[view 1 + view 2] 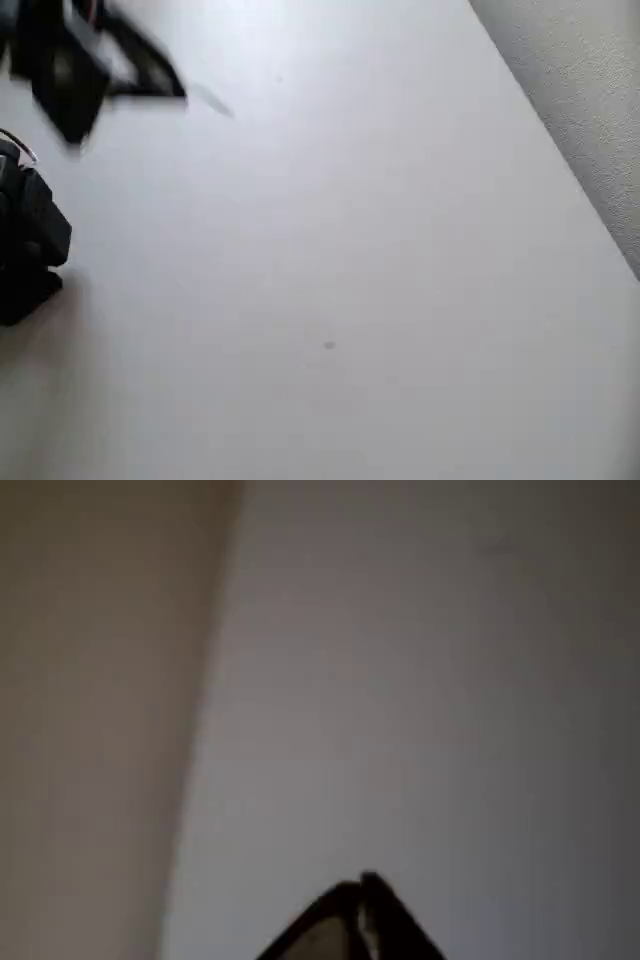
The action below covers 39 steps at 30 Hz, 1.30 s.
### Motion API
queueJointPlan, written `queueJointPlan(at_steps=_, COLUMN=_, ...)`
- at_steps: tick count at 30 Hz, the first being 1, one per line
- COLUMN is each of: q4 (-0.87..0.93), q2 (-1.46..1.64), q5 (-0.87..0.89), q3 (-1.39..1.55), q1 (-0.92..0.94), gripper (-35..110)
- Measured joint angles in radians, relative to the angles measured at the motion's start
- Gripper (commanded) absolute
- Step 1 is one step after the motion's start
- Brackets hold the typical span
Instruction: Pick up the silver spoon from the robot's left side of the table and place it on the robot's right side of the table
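In the overhead view my black gripper (178,92) is smeared by motion at the top left, above the white table (380,260). A faint grey streak, which looks like the silver spoon (212,101), sticks out to the right of its tip. The wrist view shows my gripper (366,895) at the bottom edge. Its two dark fingers meet in a point, and a thin pale sliver (367,935) shows between them. Blur hides the spoon's shape.
The arm's black base (30,245) stands at the left edge of the overhead view. The table's straight edge (555,150) runs diagonally down the right side, with a speckled grey surface (590,80) beyond it. A small dark speck (329,345) marks the tabletop.
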Motion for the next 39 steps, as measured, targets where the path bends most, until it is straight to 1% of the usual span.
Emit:
queueJointPlan(at_steps=3, q4=-0.117, q2=0.025, q5=-0.014, q3=0.190, q1=0.041, gripper=-2)
queueJointPlan(at_steps=8, q4=-0.296, q2=-0.118, q5=-0.051, q3=0.282, q1=0.103, gripper=-2)
queueJointPlan(at_steps=12, q4=-0.402, q2=-0.233, q5=-0.094, q3=0.282, q1=0.135, gripper=-2)
queueJointPlan(at_steps=15, q4=-0.511, q2=-0.396, q5=-0.153, q3=0.258, q1=0.184, gripper=-2)
queueJointPlan(at_steps=20, q4=-0.589, q2=-0.756, q5=-0.221, q3=0.052, q1=0.304, gripper=-2)
queueJointPlan(at_steps=23, q4=-0.595, q2=-0.890, q5=-0.236, q3=-0.035, q1=0.344, gripper=-2)
queueJointPlan(at_steps=25, q4=-0.581, q2=-0.908, q5=-0.222, q3=-0.060, q1=0.347, gripper=-2)
queueJointPlan(at_steps=28, q4=-0.500, q2=-0.897, q5=-0.158, q3=-0.091, q1=0.330, gripper=-2)
queueJointPlan(at_steps=34, q4=-0.336, q2=-0.784, q5=-0.061, q3=-0.092, q1=0.170, gripper=-2)
queueJointPlan(at_steps=39, q4=-0.238, q2=-0.747, q5=-0.015, q3=-0.086, q1=0.064, gripper=-2)
